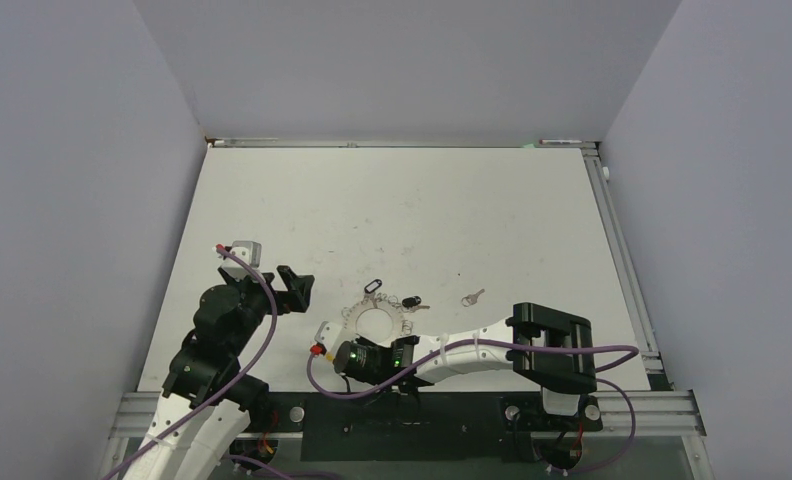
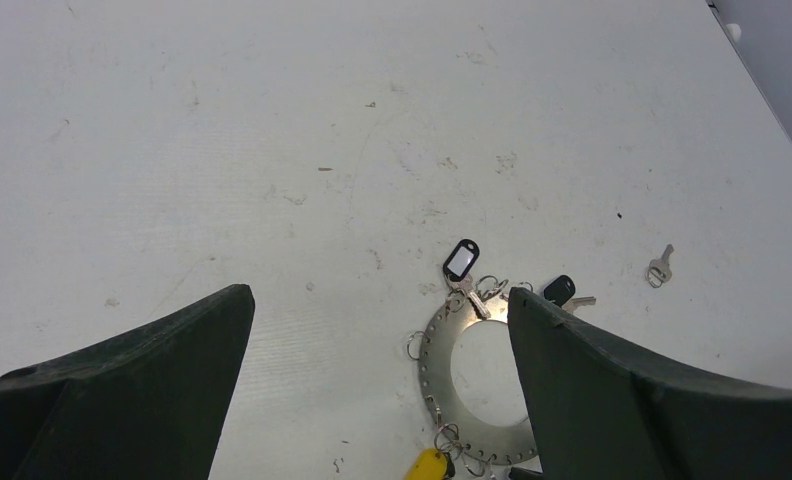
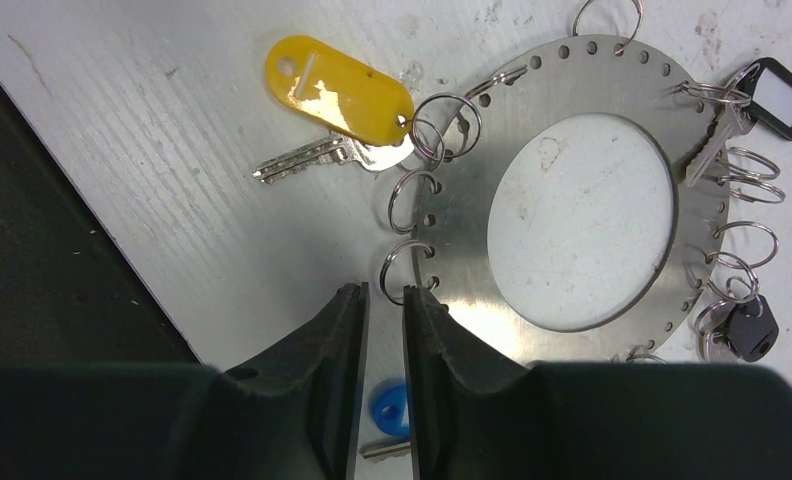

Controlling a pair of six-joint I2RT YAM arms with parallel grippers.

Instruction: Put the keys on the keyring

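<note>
The keyring is a flat silvery ring lying near the table's front edge. It also shows in the left wrist view and the right wrist view. Loops on its rim hold a yellow tag with a silver key, a black tag and a black-headed key. My right gripper hangs over the ring's near rim, its jaws a narrow gap apart beside a small loop. A blue-headed key lies on the table under them. A plain silver key lies loose to the right. My left gripper is wide open, left of the ring.
The table's dark front edge runs close beside the right gripper. The right arm stretches along the front edge from its base. Grey walls enclose the white table on three sides.
</note>
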